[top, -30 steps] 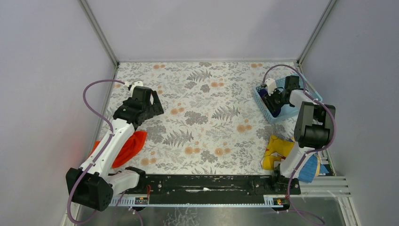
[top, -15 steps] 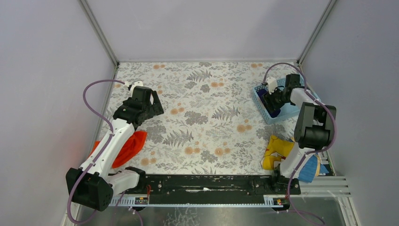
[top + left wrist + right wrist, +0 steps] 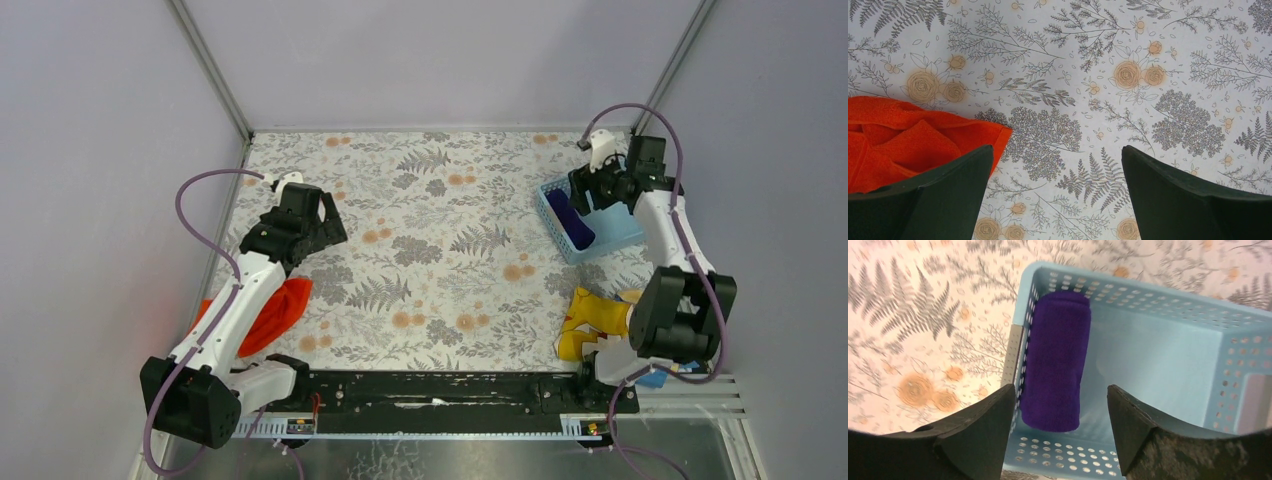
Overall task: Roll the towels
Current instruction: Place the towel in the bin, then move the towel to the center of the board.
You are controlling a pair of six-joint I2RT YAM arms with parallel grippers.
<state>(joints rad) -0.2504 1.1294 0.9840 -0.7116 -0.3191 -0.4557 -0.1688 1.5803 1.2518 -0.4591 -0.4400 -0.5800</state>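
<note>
- Left gripper [image 3: 1056, 150]: fingers wide apart, empty; the crumpled orange-red towel [image 3: 913, 140] lies on the table [image 3: 1148, 40], partly under one finger.
- Right gripper [image 3: 1060, 390]: fingers apart, empty, above the blue basket [image 3: 1158, 305]; the rolled purple towel [image 3: 1055, 360] lies inside along one wall.

The left arm [image 3: 235, 300] and right arm [image 3: 672, 228] are built of white link shells and black, boxy joint housings. A lilac cable [image 3: 193, 215] loops along each. The left tool [image 3: 1055, 155] and right tool [image 3: 1060, 392] have broad, dark, matte, wedge-shaped fingers [image 3: 973, 440]. Both bases are bolted to a black rail [image 3: 440, 390].
</note>
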